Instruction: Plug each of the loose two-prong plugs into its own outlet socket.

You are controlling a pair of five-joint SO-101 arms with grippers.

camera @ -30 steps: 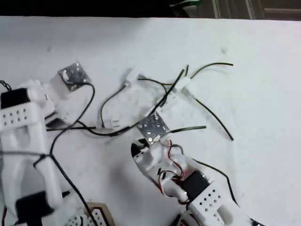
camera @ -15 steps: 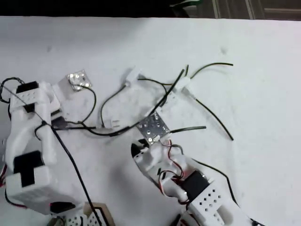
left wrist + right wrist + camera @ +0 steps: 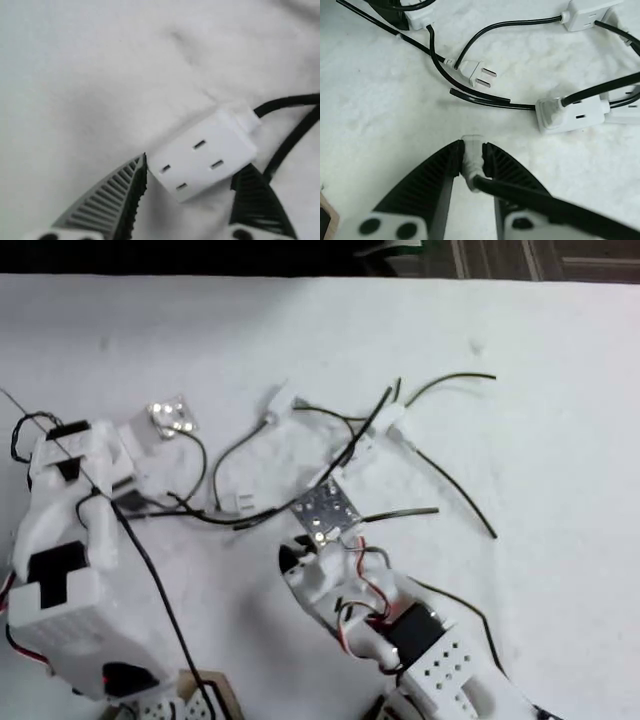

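On the plug (image 3: 471,162), right hand (image 3: 472,147), low.

No words, labels, brand marks, numbers or signs can be read here. The white outlet socket (image 3: 202,162), the loose plug (image 3: 475,74) and the gripped plug (image 3: 471,155) all show plain surfaces without legible print.

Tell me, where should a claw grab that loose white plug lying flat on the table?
Pinch the plug across the sides of its white body, coming straight down. It lies flat on the table, prongs out one end, cord out the other, so this leaves the prongs free.
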